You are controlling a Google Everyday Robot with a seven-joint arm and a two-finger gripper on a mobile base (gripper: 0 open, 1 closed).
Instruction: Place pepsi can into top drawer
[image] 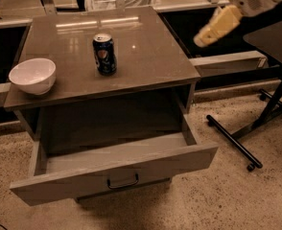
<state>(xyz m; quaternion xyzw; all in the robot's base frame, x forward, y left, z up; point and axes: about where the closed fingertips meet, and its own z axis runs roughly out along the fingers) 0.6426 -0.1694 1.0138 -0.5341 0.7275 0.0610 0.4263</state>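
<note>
The reach was the step in hand. The end effector (210,31) hung at two o'clock, off the counter's (150,56) edge and well apart from the pepsi can (104,54); whether it was spread or pressed together I could not tell. The can stood upright on the counter, at twelve o'clock from the open, empty top drawer (117,176). The next move likely called for a swing toward nine o'clock to grasp the can.

pepsi can (104,54) x1 | bowl (33,83) x1 | top drawer (172,164) x1 | gripper (202,38) x1 top-rt

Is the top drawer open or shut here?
Open: the top drawer is pulled well out, its inside showing. The pepsi can stands on the cabinet top; the gripper hangs at upper right.
</note>
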